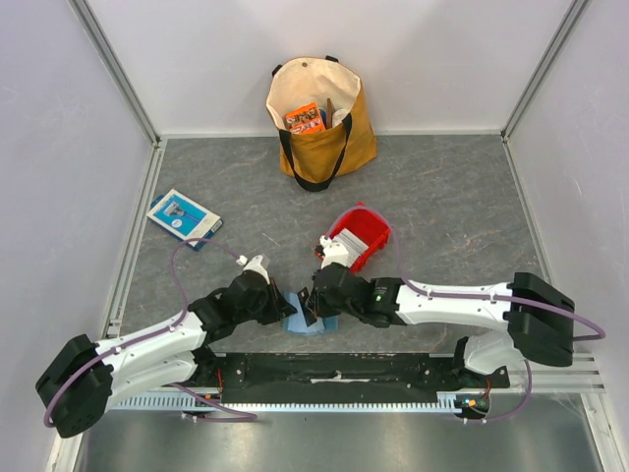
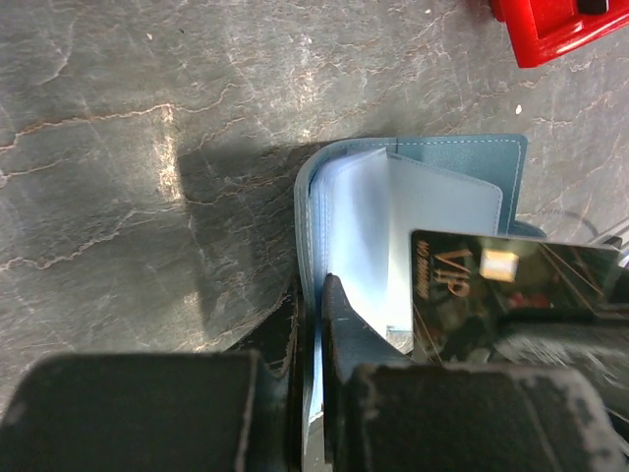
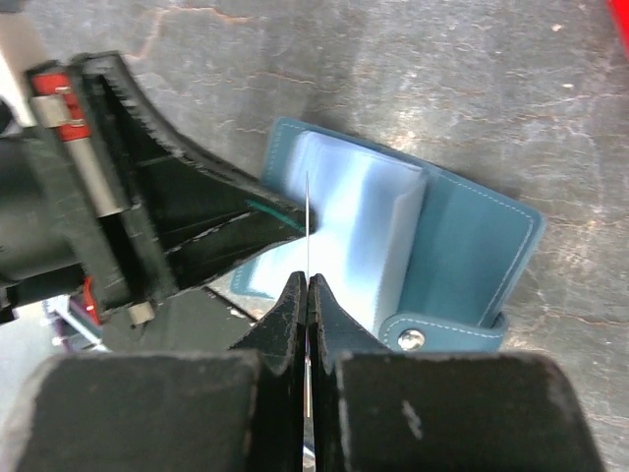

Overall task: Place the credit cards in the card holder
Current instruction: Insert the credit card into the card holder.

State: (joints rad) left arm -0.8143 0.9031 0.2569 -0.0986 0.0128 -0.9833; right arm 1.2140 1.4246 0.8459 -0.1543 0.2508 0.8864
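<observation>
Pressed together right under the right wrist camera, the right claw [image 3: 307,287] is pinching a credit card [image 3: 307,211] that is showing only as a thin edge-on line. From the left wrist view the same card is turning its dark, glossy face to the lens, with "VIP" lettering and a gold chip, and its long axis is running up and down in that view. The card is standing on edge over the pale inner sleeves [image 3: 354,221] of the card holder [image 3: 472,246]; whether it is touching them cannot be told.

Just left of the card, the left claw [image 2: 316,295] is squeezing one cover of the holder between its fingers and lifting that flap off the table [image 1: 442,197]. This claw is crowding the card's left side, so the two claws are nearly meeting over the wallet.

Seen from above, the teal holder is lying opened on the near middle of the table, partly under both claws, with its long axis running left to right. A red bin [image 1: 362,236] is sitting just far and right of the right claw. Well apart, a blue-and-white box [image 1: 184,218] is lying at the far left, and a tan tote bag [image 1: 319,138] is standing against the far wall.
</observation>
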